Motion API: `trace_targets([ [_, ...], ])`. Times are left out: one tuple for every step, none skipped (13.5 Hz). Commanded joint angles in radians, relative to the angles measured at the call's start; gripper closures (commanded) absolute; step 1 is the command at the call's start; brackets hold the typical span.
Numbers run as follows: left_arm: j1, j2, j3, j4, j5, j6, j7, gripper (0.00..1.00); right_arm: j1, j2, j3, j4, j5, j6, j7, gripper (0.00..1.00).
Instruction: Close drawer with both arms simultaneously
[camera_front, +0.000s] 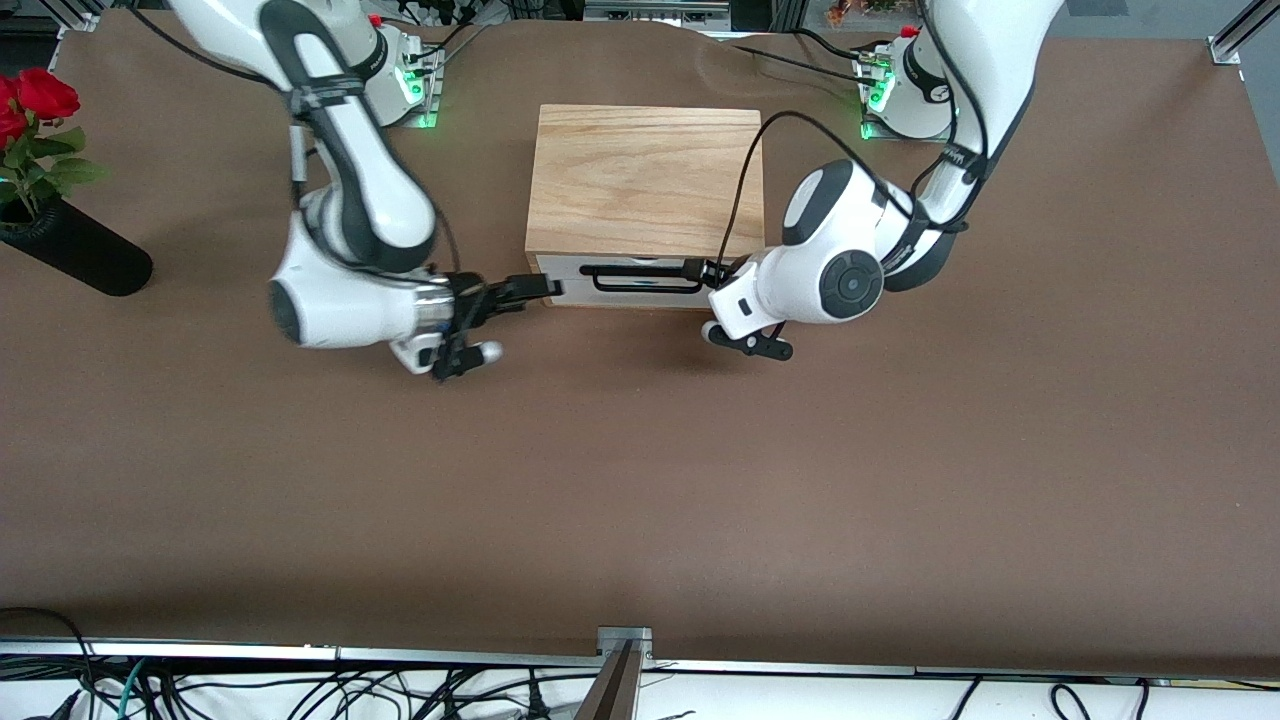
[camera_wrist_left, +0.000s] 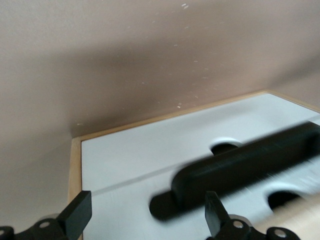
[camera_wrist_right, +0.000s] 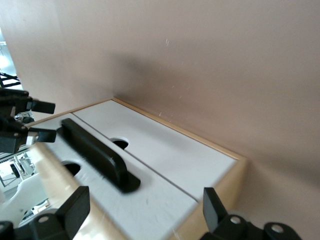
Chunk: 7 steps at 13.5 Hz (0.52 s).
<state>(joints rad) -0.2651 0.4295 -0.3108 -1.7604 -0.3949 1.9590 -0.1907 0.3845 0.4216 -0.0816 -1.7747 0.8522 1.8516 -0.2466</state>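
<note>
The light oak box (camera_front: 645, 175) stands mid-table. Its drawer (camera_front: 640, 298) has a white front and a long black bar handle (camera_front: 640, 272), and is fully shut, flush with the box. My right gripper (camera_front: 540, 290) is open at the front's end toward the right arm's end of the table. In the right wrist view its open fingers (camera_wrist_right: 145, 207) straddle the corner of the drawer front (camera_wrist_right: 155, 200) beside the handle (camera_wrist_right: 95, 150). My left gripper (camera_front: 700, 270) is open at the handle's other end. In the left wrist view (camera_wrist_left: 147, 212) the handle tip (camera_wrist_left: 250, 160) lies between its fingers.
A black vase (camera_front: 75, 252) with red roses (camera_front: 40, 100) lies at the right arm's end of the table. Brown cloth (camera_front: 640, 480) covers the table. A metal rail (camera_front: 620, 650) and cables run along the edge nearest the front camera.
</note>
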Motion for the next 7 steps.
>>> trace_targets([
  [0.018,-0.164,0.007,-0.028,-0.005,-0.040,0.013,0.00,-0.050,0.017,-0.067,0.154,-0.077,-0.158,-0.003,0.00],
  [0.030,-0.196,0.019,-0.027,-0.002,-0.042,0.013,0.00,-0.071,0.013,-0.069,0.170,-0.116,-0.166,-0.003,0.00],
  [0.033,-0.228,0.044,-0.027,0.037,-0.040,0.014,0.00,-0.081,0.003,-0.069,0.182,-0.178,-0.164,0.000,0.00],
  [0.033,-0.257,0.065,-0.024,0.110,-0.040,0.020,0.00,-0.082,-0.013,-0.088,0.193,-0.265,-0.160,-0.016,0.00],
  [0.035,-0.285,0.070,-0.016,0.198,-0.042,0.019,0.00,-0.082,-0.020,-0.114,0.210,-0.347,-0.160,-0.020,0.00],
  [0.049,-0.310,0.087,-0.014,0.279,-0.042,0.020,0.00,-0.082,-0.020,-0.130,0.260,-0.401,-0.167,-0.038,0.00],
  [0.072,-0.333,0.096,-0.016,0.331,-0.042,0.023,0.00,-0.081,-0.021,-0.148,0.300,-0.451,-0.173,-0.068,0.00],
])
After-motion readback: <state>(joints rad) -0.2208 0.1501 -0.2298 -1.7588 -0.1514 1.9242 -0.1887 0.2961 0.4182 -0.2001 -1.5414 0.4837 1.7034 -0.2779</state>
